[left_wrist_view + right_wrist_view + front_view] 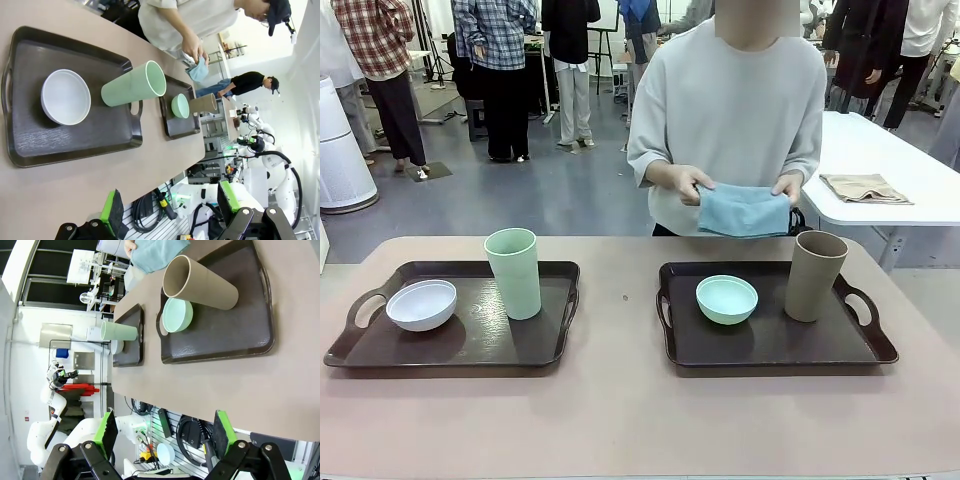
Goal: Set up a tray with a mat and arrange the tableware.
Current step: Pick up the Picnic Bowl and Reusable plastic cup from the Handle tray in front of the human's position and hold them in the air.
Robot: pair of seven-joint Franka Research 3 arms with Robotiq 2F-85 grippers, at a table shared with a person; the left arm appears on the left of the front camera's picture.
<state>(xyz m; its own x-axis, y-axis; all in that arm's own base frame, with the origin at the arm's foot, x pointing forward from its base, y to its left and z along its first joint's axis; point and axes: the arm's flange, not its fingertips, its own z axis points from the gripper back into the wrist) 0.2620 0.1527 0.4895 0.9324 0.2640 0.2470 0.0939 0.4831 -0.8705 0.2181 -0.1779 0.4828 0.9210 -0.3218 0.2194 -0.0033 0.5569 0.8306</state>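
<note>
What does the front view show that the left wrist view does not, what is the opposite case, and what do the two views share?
Front view adds: a white ribbed appliance on the floor at far left, and both of the person's hands on the blue cloth.
Left wrist view adds: the left gripper, jaws open and holding nothing, and a person in a black shirt farther off.
Both: the left tray with the white bowl and pale green cup, and the right tray with the mint bowl and taupe cup.

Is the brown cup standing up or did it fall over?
Standing up. The brown cup sits on its base on the tray, open mouth on top.
</note>
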